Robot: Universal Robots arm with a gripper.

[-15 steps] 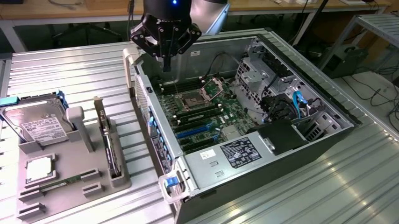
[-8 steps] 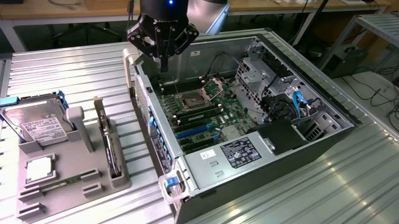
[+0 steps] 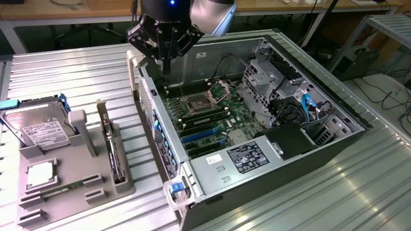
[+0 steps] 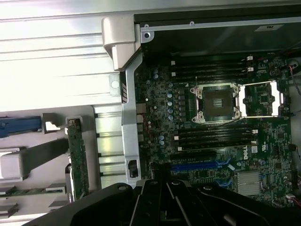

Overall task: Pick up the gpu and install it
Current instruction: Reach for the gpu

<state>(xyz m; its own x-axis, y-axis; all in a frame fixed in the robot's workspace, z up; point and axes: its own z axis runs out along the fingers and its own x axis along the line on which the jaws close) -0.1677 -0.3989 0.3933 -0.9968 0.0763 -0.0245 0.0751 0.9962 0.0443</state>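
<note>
In the exterior view our arm (image 3: 215, 14) comes in at about twelve o'clock, the grey wrist link leaning toward one o'clock and a small blue light glowing on the black wrist. Under it our gripper (image 3: 165, 70) hangs upright, its black body spreading wide and then narrowing, tips aimed at six o'clock. We have the fingers (image 3: 165, 55) pressed together into one thin point. In the wrist view the dark finger links (image 4: 162, 202) run side by side, closed.

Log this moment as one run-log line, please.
gripper: shut, empty | position: above open computer case | gpu: on edge in grey holder, not picked up
</note>
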